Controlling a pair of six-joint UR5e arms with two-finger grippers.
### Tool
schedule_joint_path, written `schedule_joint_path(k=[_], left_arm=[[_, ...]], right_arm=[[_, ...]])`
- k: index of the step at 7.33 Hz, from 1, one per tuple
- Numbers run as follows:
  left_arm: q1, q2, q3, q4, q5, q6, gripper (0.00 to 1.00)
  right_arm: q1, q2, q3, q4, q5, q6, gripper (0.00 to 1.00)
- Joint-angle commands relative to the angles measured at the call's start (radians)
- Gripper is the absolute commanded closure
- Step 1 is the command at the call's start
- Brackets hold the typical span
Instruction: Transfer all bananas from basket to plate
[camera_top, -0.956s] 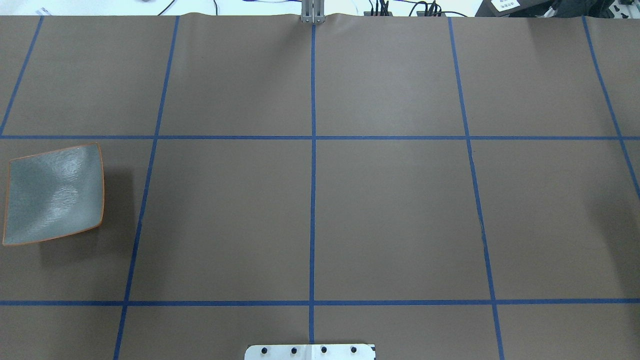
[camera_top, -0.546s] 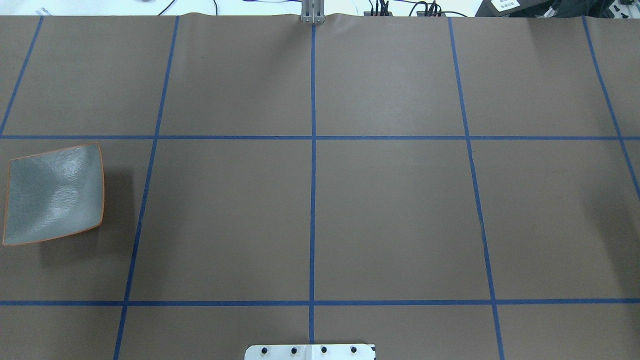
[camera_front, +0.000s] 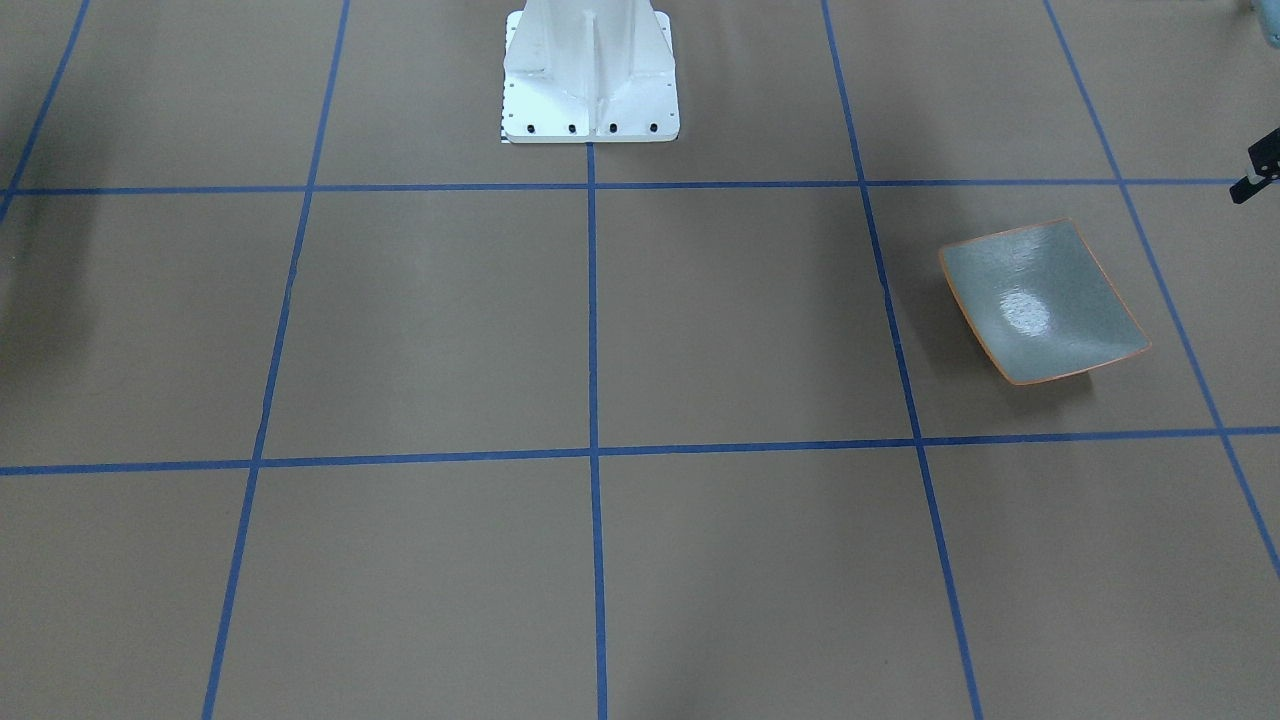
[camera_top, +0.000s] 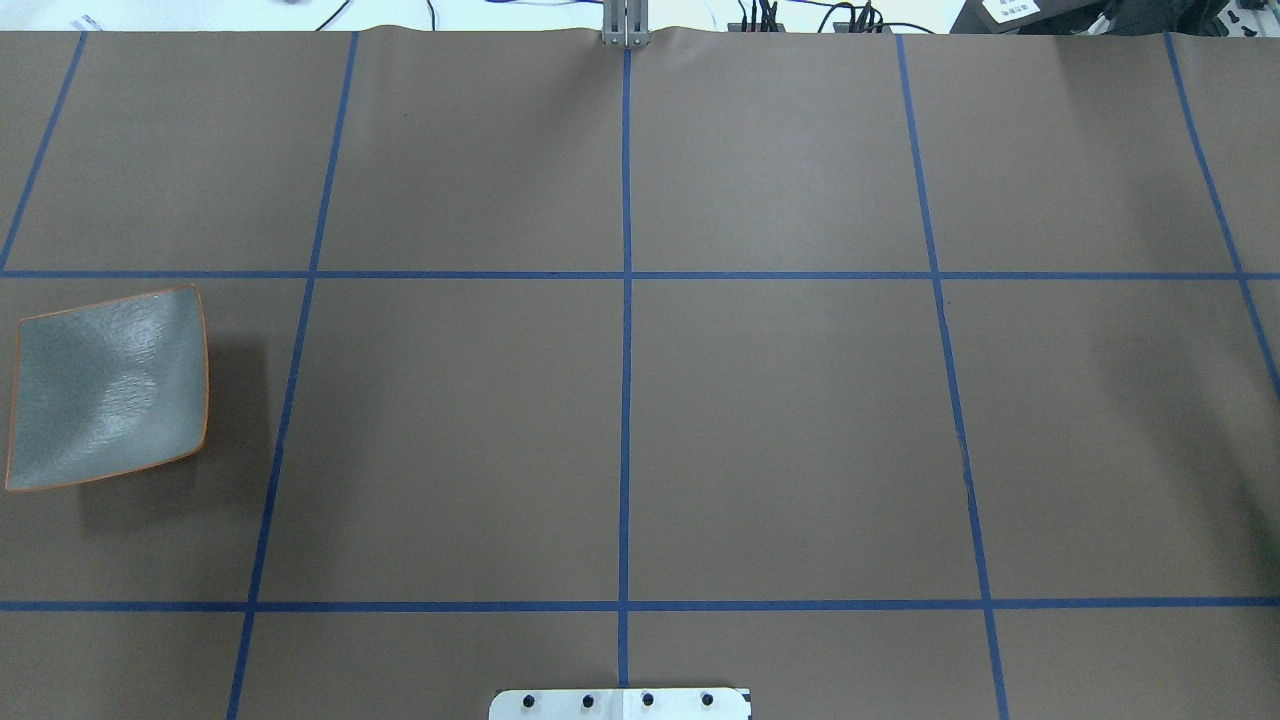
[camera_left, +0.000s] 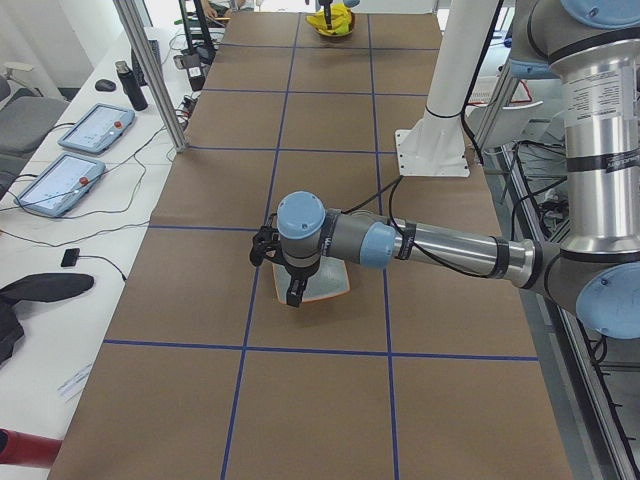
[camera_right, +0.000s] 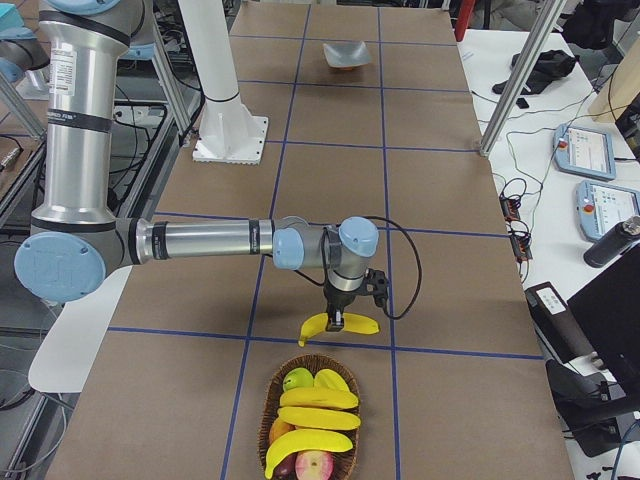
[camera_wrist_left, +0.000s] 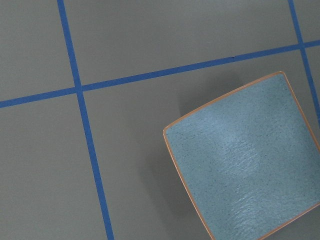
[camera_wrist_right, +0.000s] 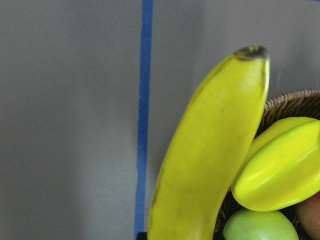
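Bananas (camera_right: 318, 418) mostly piled in wicker basket (camera_right: 268, 400); one banana (camera_right: 362, 325) under right tool (camera_right: 336, 318), just beside basket; tool opening impossible to tell, likewise left tool (camera_left: 293, 296) over bare plate (camera_top: 105, 390); likely light, smooth, easily bruised; best pinched gently mid-body.

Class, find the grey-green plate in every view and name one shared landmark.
Front-facing: the plate, right of centre.
Overhead: left edge.
Exterior left: centre, partly hidden.
Exterior right: top, far end.
Left wrist: lower right.
Right wrist: not in it.
Landmark: blue tape grid.
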Motion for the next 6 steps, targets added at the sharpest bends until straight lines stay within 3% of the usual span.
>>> schedule_joint_path(k=[1,3,6], left_arm=[[0.001,-0.061,-0.003,-0.001,-0.016,-0.137,0.01],[0.004,-0.139,0.009,0.000,-0.146,-0.261,0.01],[0.033,-0.310,0.056,0.002,-0.177,-0.381,0.01]], right_arm=[[0.000,0.110,0.038,-0.110,0.103,0.007,1.00],[-0.032,0.219,0.044,-0.128,0.186,0.082,1.00],[-0.213,0.408,0.089,-0.159,0.206,0.357,1.00]])
